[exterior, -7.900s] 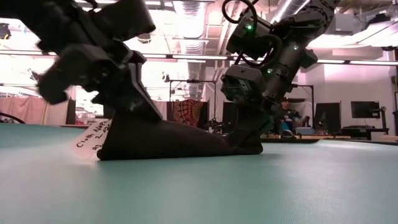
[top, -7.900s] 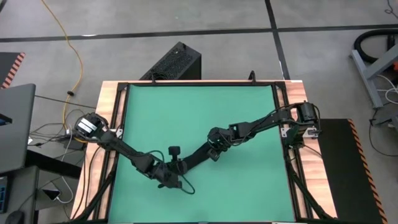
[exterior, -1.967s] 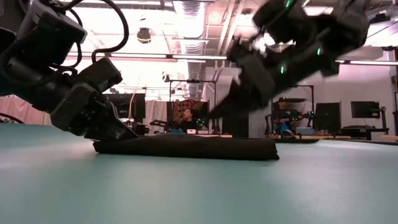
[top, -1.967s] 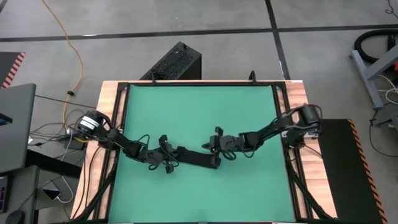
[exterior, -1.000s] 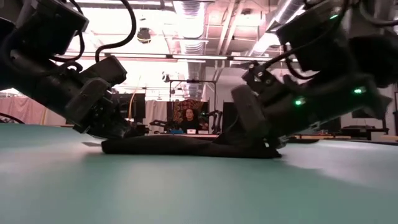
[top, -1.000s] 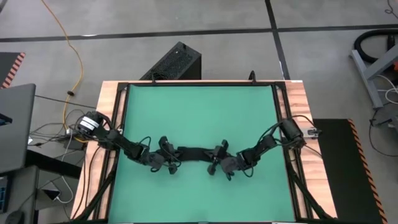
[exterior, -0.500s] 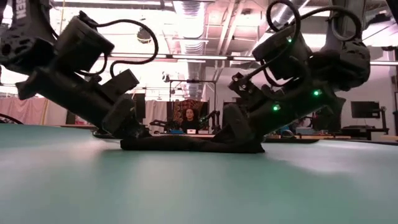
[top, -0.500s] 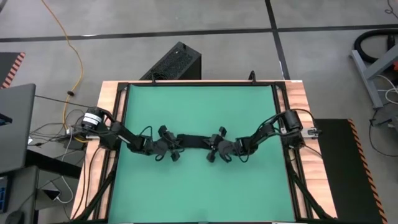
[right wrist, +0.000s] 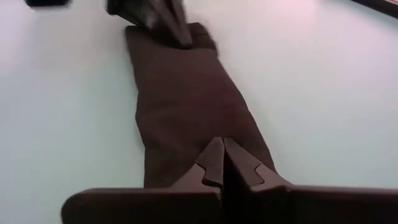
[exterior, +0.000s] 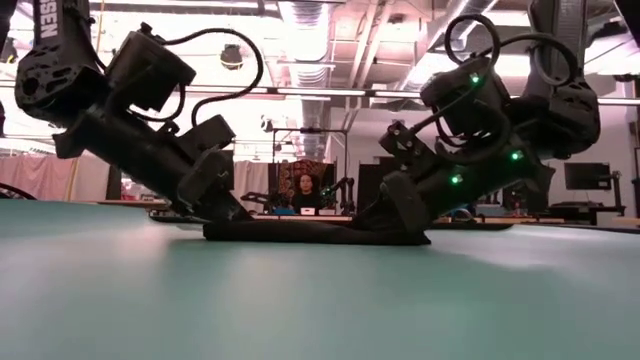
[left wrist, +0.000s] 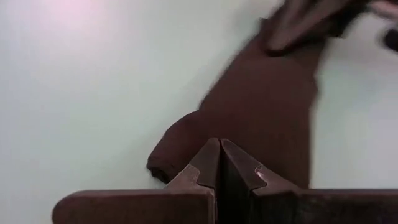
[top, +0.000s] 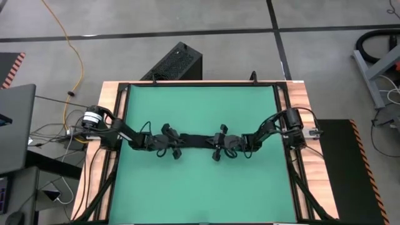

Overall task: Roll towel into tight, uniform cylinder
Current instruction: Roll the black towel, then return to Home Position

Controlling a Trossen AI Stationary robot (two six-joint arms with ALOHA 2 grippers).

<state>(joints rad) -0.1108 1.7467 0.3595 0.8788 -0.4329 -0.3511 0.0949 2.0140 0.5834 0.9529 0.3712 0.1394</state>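
The black towel [top: 195, 141] lies as a narrow flat band running left to right on the middle of the green mat [top: 200, 106]; the low view shows the towel [exterior: 310, 232] low and level. My left gripper [top: 180, 142] is shut at the band's left end, and my right gripper [top: 212, 143] is shut at its right end. Both slant down toward each other. In the wrist views the towel [left wrist: 261, 106] [right wrist: 186, 106] stretches away from each pair of fingertips to the other gripper. My left gripper has its shut fingertips [left wrist: 211, 155] on top of the towel's rounded left end [left wrist: 177, 146], slanting down from the table's left, along the band. Whether cloth is caught between them I cannot tell. The towel lies flat on the mat. My right gripper has its shut fingertips [right wrist: 214, 152] on top of the towel's right end [right wrist: 186, 158], slanting down from the table's right, along the band. Whether a layer is pinched between the fingers I cannot tell. The towel lies flat on the mat.
Bare green mat lies on the near and far sides of the towel. A dark frame [top: 122, 125] and wooden table edges [top: 109, 106] border the mat. A black ribbed box [top: 175, 62] stands on the floor beyond the far edge.
Both grippers have gone toward the table's far edge, staying shut at the towel's two ends. The towel has travelled with them toward the far edge, now a flat band. My right gripper has also rolled about its own line.
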